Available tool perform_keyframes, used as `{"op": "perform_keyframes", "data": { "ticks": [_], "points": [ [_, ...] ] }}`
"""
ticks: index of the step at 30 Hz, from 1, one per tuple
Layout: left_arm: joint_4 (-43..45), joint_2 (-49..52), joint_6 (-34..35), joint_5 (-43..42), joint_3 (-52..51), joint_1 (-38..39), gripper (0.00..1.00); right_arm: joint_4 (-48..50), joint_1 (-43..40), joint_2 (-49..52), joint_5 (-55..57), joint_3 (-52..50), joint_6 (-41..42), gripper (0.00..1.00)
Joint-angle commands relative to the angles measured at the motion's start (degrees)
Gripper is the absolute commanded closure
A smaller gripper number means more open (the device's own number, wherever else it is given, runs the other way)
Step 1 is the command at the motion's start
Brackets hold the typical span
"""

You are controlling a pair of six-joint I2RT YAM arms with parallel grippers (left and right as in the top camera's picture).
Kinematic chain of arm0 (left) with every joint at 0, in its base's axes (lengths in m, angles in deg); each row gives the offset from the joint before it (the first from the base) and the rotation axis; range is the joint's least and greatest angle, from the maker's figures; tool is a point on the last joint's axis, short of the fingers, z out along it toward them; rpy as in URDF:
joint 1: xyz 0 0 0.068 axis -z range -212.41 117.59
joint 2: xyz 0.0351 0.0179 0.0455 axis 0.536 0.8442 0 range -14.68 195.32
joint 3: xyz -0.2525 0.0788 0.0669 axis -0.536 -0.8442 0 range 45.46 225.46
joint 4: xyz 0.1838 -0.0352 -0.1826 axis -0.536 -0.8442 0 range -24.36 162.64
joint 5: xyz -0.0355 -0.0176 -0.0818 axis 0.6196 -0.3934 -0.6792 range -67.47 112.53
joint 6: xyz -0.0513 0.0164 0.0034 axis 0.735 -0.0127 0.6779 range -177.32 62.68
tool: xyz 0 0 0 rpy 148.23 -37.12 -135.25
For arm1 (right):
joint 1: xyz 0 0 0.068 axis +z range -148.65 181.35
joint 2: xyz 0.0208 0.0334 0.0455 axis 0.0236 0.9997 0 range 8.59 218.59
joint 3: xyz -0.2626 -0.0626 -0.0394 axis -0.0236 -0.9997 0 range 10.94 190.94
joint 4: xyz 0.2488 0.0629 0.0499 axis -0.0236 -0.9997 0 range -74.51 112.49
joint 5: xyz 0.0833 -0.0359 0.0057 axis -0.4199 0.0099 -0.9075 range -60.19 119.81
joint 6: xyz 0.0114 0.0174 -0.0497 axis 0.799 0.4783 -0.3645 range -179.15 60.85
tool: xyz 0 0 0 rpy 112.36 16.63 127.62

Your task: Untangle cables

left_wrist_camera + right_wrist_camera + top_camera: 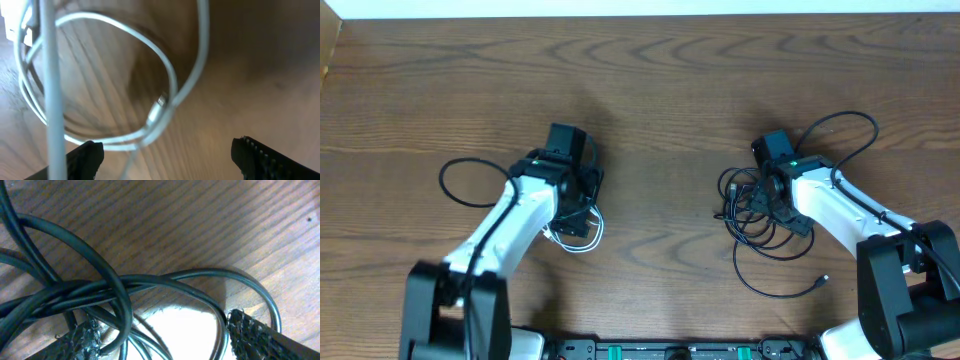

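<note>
The white cable lies in loose coils on the table under my left gripper. In the left wrist view its loops and small plug lie just ahead of the left gripper, which is open, with one white strand running down between the fingers. The two black cables lie tangled in a bundle under my right gripper, and one end plug trails to the lower right. In the right wrist view the right gripper is open and straddles several black strands.
The wooden table stretches bare behind both arms. Thicker black arm wires loop out at the left and at the right. The table's front edge and the arm bases are close below.
</note>
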Motion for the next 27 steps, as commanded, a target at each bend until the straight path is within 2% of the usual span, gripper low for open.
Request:
{"op": "perform_keyframes", "data": {
  "ticks": [1, 9, 10, 17, 19, 23, 27],
  "points": [
    [0.11, 2.73, 1.62, 3.08, 0.87, -0.07, 0.14, 0.09, -0.48, 1.49, 0.35, -1.18, -2.19, 0.20],
    [3.78, 7.50, 1.60, 8.85, 0.87, -0.02, 0.14, 0.17, -0.50, 1.49, 0.35, -1.18, -2.16, 0.19],
    [4.66, 8.17, 1.57, 8.87, 0.87, -0.02, 0.17, 0.15, -0.50, 1.49, 0.35, -1.18, -2.19, 0.20],
    [6.10, 11.47, 1.55, 8.81, 0.87, -0.02, 0.67, 0.13, -0.50, 1.49, 0.35, -1.18, -2.19, 0.19],
    [6.08, 11.72, 1.20, 8.81, 0.87, -0.02, 0.92, 0.11, -0.50, 1.49, 0.35, -1.18, -2.19, 0.19],
    [6.84, 10.62, -0.26, 8.79, 1.14, -0.37, 0.93, 0.02, -0.48, 1.49, 0.35, -1.18, -2.19, 0.19],
    [7.82, 7.13, -8.87, 9.33, 2.93, -1.57, 0.93, -0.46, -0.50, 1.49, 0.37, -1.20, -2.19, 0.18]
  ]
}}
